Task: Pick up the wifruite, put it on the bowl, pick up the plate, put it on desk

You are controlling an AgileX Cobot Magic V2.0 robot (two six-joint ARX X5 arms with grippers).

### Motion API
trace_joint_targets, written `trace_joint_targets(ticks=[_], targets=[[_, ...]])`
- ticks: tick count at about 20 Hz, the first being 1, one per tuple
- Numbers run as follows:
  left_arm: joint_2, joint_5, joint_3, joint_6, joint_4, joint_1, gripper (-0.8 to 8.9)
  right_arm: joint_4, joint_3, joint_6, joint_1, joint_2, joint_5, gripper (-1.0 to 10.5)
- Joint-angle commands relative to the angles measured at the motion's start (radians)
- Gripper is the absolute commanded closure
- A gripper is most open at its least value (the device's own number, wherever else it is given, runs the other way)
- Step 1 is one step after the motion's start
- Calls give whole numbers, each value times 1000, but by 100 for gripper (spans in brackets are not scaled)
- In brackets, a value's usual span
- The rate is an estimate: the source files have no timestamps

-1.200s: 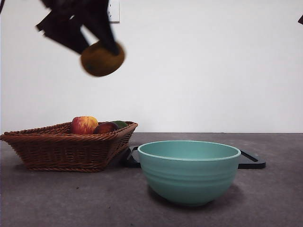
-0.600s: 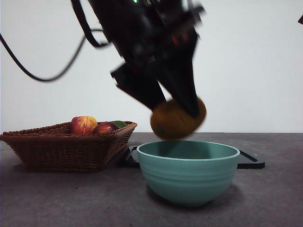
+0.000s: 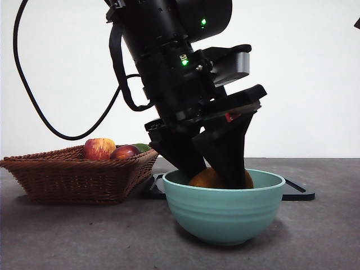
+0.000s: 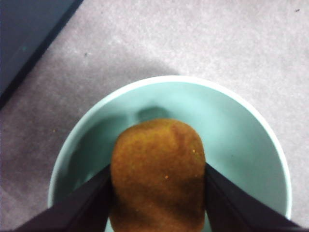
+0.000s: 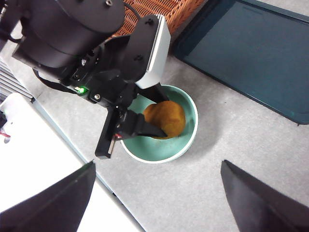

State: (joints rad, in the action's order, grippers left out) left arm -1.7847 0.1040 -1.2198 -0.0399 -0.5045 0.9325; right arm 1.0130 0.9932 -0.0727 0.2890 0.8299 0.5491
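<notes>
My left gripper (image 3: pixel 216 169) is shut on the wifruite (image 3: pixel 209 179), a brown-orange oval fruit, and has it lowered inside the mint-teal bowl (image 3: pixel 225 214). In the left wrist view the wifruite (image 4: pixel 157 174) sits between my two jaws, just above the bowl's floor (image 4: pixel 246 140); I cannot tell whether it touches. The right wrist view shows the left gripper (image 5: pixel 154 128), the wifruite (image 5: pixel 165 119) and the bowl (image 5: pixel 189 137) from high above. My right gripper (image 5: pixel 158 164) is open and empty, high over the desk (image 5: pixel 231 140).
A dark flat plate (image 3: pixel 298 191) lies on the desk behind the bowl and also shows in the right wrist view (image 5: pixel 251 53). A wicker basket (image 3: pixel 73 174) at the left holds a red-yellow apple (image 3: pixel 100 148) and a dark red fruit (image 3: pixel 125 152).
My left gripper has carried the wifruite from high above the basket rightward and down, until it is inside the bowl.
</notes>
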Motion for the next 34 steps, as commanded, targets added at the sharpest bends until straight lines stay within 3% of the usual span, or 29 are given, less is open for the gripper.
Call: trace_joint_targets(ticks=[1, 10, 11, 13, 18, 27, 34], targets=[[-21, -1, -19, -12, 5, 13, 523, -6, 21, 9, 5, 6, 0, 530], [-16, -1, -19, 10, 2, 18, 522, -5, 21, 9, 5, 6, 0, 531], [-10, -1, -19, 18, -2, 16, 499, -5, 21, 9, 5, 6, 0, 530], [-2, -1, -19, 23, -11, 16, 358, -5, 21, 9, 5, 6, 0, 530], [50, -2, -19, 23, -41, 16, 348, -5, 21, 9, 5, 6, 0, 530], [370, -12, -21, 61, -50, -22, 350, -5, 21, 9, 5, 6, 0, 531], [637, -29, -16, 113, -146, -215, 354, -3, 21, 9, 5, 6, -1, 530]])
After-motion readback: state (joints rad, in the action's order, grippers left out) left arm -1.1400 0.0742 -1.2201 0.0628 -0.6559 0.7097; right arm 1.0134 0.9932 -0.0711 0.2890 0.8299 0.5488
